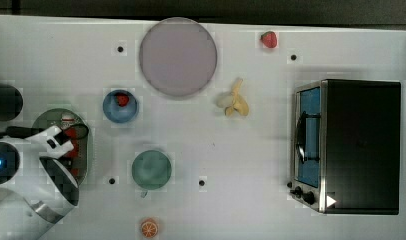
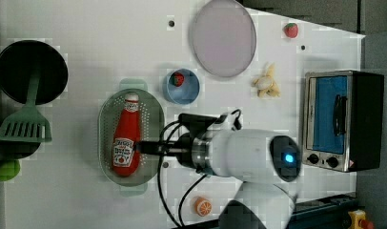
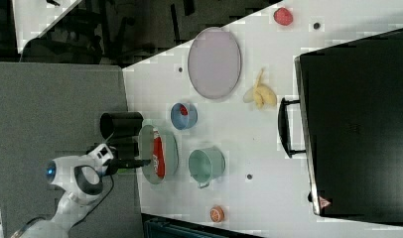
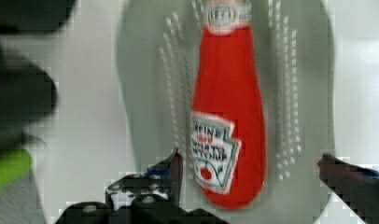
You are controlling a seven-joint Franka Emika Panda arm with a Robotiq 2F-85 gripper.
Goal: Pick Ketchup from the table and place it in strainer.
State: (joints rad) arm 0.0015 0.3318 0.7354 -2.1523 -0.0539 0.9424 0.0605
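In the top view's left, the strainer [image 1: 88, 145] sits in from the table's edge with the arm over it, and red patches of the Ketchup [image 1: 71, 149] show under the white wrist. In the left view the bottle lies flat inside the mint basket [image 2: 153, 119], cap toward the top of the left view, its length nearly matching the basket's inside, and the gripper [image 2: 143, 148] points nearly straight down from above the basket. In the right view the bottle [image 3: 159, 157] again lies within the strainer [image 3: 170, 148], next to the green cup [image 3: 206, 166]. In the wrist view the two fingers [image 4: 171, 170] stand wide apart on either side of the bottle's base [image 4: 227, 140], touching nothing, so the tool is released. I judge the placing done and the step in hand to be the drawing away; this calls for drawing the arm straight back and clear without nudging bottle or basket.
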